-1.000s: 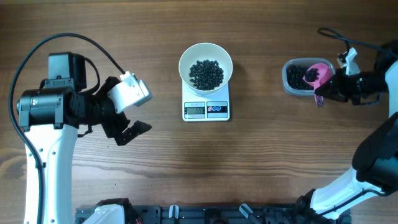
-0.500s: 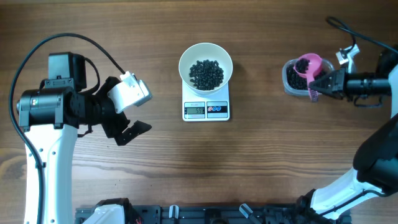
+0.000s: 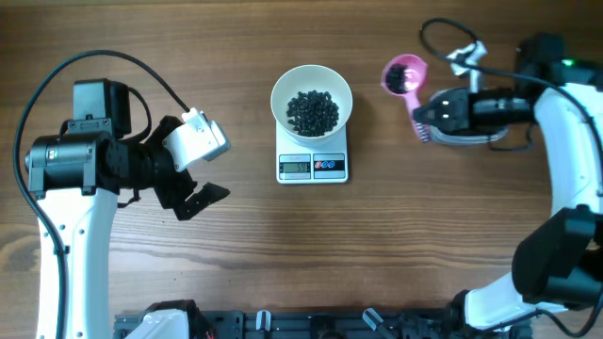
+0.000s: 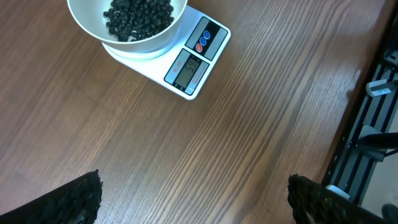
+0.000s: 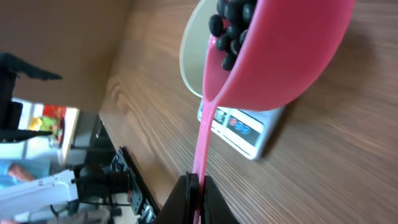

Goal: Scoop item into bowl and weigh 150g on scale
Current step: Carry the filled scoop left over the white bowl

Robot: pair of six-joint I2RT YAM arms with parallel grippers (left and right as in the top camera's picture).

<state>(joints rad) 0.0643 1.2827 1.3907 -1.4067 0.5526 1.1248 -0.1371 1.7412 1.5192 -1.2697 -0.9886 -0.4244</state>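
While bowl [image 3: 285,85] on scale [image 3: 312,168] holds beads [image 3: 312,112], right jaws pinch loaded scoop [image 3: 404,74] nearby, pour pending; left jaws gape empty.

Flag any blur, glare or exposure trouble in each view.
Overhead: even light, sharp, soft shadows; the scale display small. Left wrist: crisp on the bowl, evenly lit. Right wrist: the pink scoop close and slightly soft, background at left blurred and overexposed.

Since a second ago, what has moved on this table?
The right gripper, shut on the pink scoop of black beads, carried it left, toward the white bowl. The left gripper, open, the bowl and the scale stayed put.
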